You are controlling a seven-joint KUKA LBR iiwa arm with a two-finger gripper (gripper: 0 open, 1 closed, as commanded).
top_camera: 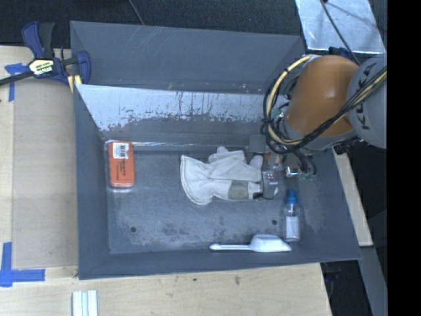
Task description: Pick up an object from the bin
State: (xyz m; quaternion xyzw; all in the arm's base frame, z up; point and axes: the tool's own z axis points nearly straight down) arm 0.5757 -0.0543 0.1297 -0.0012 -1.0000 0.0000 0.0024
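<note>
My gripper (268,188) is low in the bin's right half, at the right edge of a crumpled white cloth (212,175). Its fingertips press against the cloth's right end, where a darker grey patch shows. The cloth lies spread in the middle of the bin floor. Just right of and below the gripper stands a small clear bottle with a blue cap (291,217). A white plastic scoop (258,245) lies along the front wall, below the gripper.
An orange rectangular block with a white label (121,164) lies near the left wall, far from the gripper. The arm with its orange cover and cables hangs over the bin's right rear corner.
</note>
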